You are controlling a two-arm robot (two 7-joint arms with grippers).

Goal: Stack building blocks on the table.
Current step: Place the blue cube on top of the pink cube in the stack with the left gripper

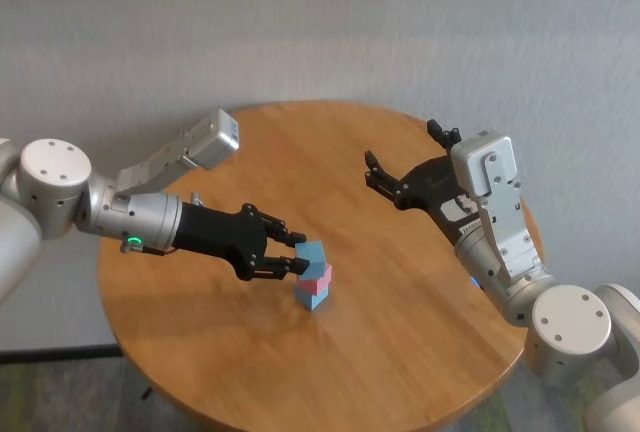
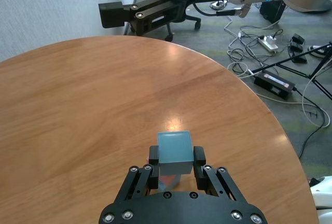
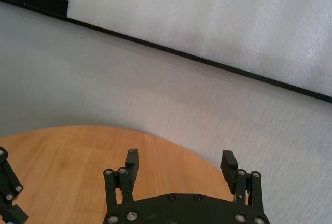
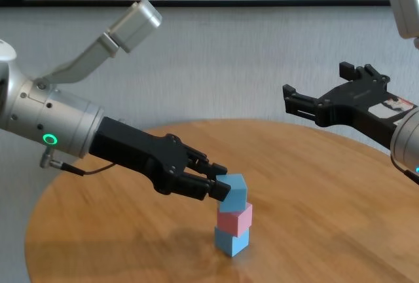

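Three cubes stand as a stack near the middle of the round wooden table (image 1: 400, 292): a light blue cube (image 1: 312, 298) at the bottom, a pink cube (image 1: 321, 275) on it, and a second light blue cube (image 1: 313, 253) on top, sitting slightly skewed. My left gripper (image 1: 301, 256) reaches in from the left and is shut on the top blue cube (image 2: 175, 153), one finger on each side. The chest view shows the stack as top blue (image 4: 236, 189), pink (image 4: 236, 218) and bottom blue (image 4: 232, 240). My right gripper (image 1: 406, 154) hangs open and empty above the table's far right part.
A grey wall stands close behind the table. In the left wrist view, cables and power bricks (image 2: 270, 79) lie on the floor past the table's edge (image 2: 244, 86), and a chair base (image 2: 181, 22) stands there.
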